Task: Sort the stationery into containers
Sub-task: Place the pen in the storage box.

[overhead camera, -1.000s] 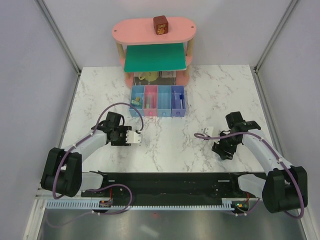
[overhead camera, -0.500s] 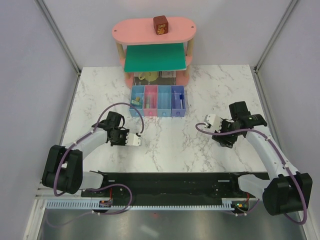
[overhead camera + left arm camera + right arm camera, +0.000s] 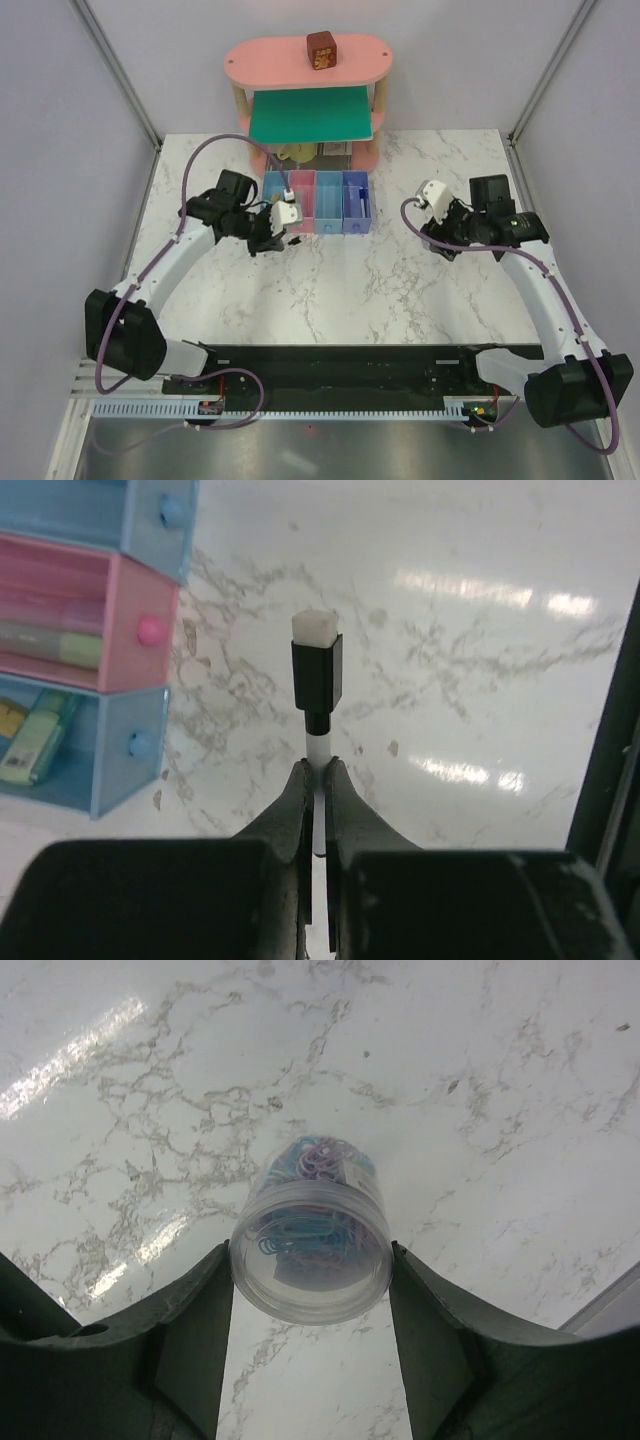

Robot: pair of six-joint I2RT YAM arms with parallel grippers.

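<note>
- The left gripper is clamped tight on the thin white shaft of a pen. The pen is held clear of the table.
- The pen's long axis runs straight out from the jaws, with a black collar and a white end-piece at the far tip.
- The bins lie just to the side of the pen tip. In the left wrist view their knobbed front ends face the pen from the left, and the pink bin is nearest.
- The pen is judged to lie crosswise to the long axes of the bins. A turn into line with one compartment, and a shift over its opening, would probably be needed before release.
- The right gripper is closed on a clear round tub of coloured paper clips, which is gripped across its width between both fingers above the marble.
- In the top view the left gripper is the nearer to the bins, almost at their front edge. The right gripper is held well apart, off the violet-blue end of the row.
- The light blue bin is seen to hold small yellow and green items already.
- No brand, label or writing can be read on the pen, the tub or the bins. Yellow marks are carried by the red cube on the shelf, but they are too small to be made out.
</note>
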